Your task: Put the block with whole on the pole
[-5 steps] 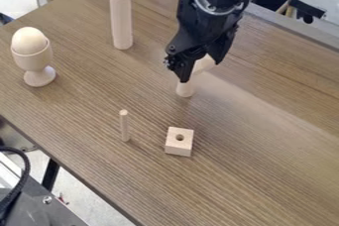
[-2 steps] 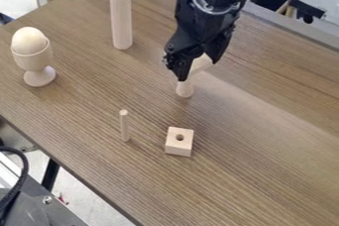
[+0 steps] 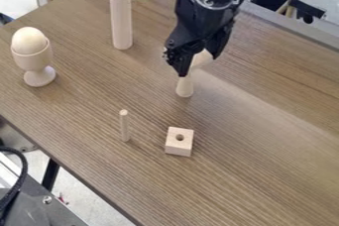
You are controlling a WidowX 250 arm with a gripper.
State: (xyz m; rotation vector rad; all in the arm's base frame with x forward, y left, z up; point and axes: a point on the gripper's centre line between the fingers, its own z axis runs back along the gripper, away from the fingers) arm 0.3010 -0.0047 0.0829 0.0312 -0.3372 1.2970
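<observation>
Near thin pole (image 3: pixel 124 127) sits pale wood block (image 3: pixel 177 148) w/ rd. hole (image 3: pixel 179 137) atop.

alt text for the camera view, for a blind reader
A wooden block with a hole sits beside a thin upright wooden pole on a table. Beyond them, an open black pincer hangs before a partly hidden wooden piece; an egg cup holding an egg and a tall wooden cylinder stand nearby.
</observation>
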